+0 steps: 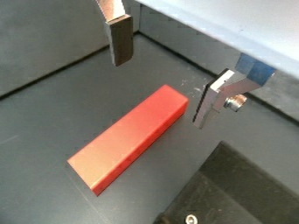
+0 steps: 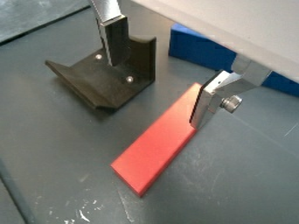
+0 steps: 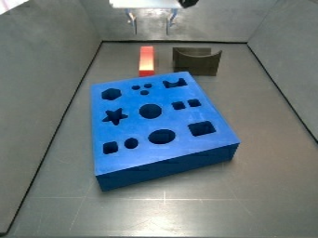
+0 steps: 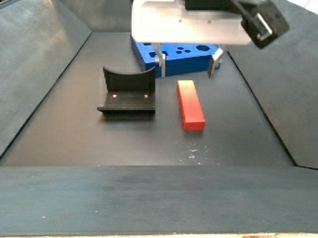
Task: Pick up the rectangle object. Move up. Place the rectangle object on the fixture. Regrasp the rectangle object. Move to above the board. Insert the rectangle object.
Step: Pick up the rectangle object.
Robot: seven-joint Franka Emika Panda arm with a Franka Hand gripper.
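Gripper (image 1: 163, 74) first, since the wrist cameras sit right on it: jaws spread wide, nothing between them, hanging above the floor. You can see the two silver fingers (image 2: 112, 39) with their dark pads in both wrist views, and the gap between them is much wider than the bar below.

Right under that gap lies the rectangle object (image 1: 131, 137), a slim red-orange bar flat on the dark floor. In a wrist view (image 2: 167, 146) one finger looks like it's close beside the bar's far end, but I honestly can't tell whether it touches; it looks like it's hovering above it. The other finger is well clear of the bar.

Just beside the bar stands the fixture (image 2: 107, 78), the dark olive-grey block with the U notch on top and a flat base plate. It's apart from the bar, not touching. In a side view (image 4: 125, 91) they sit side by side on the floor, fixture on one side, bar (image 4: 191, 102) on the other, roughly parallel.

Further off is the board (image 3: 156, 123), the big blue slab with star, circle, hexagon and oval cut-outs, all of them empty. In a side view the bar (image 3: 145, 59) and fixture (image 3: 196, 59) both lie beyond the board's far edge, near the back wall, with the gripper (image 3: 151, 19) hanging above the bar.
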